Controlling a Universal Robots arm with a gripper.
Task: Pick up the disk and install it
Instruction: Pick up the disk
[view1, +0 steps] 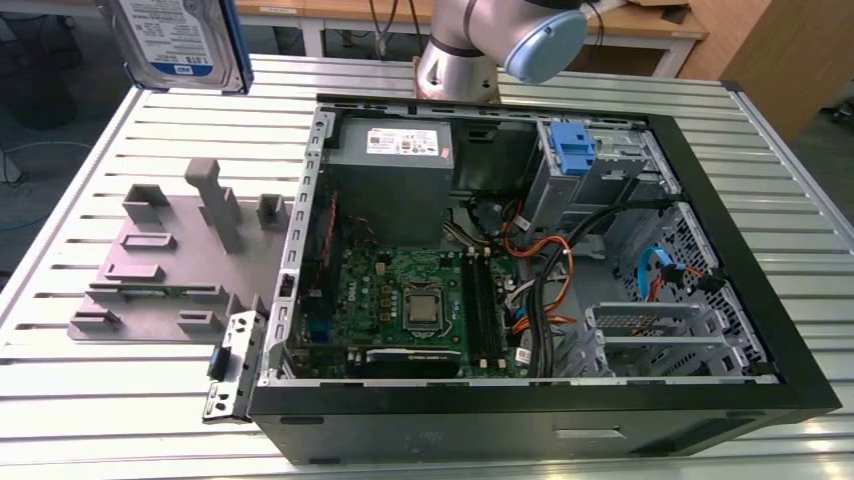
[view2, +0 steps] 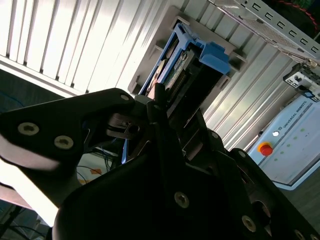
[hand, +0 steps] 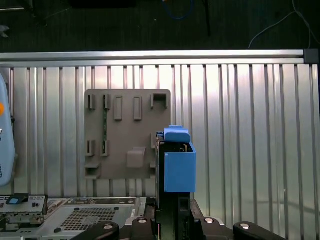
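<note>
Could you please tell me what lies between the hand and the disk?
A blue plastic caddy lies there: in both wrist views the hand is clamped onto the caddy that frames the disk.

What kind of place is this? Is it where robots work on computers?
Probably a robotics lab or workshop: a robot arm stands at a slatted metal table, beside an open computer case with its circuit board showing, and the gripper holds the disk.
</note>
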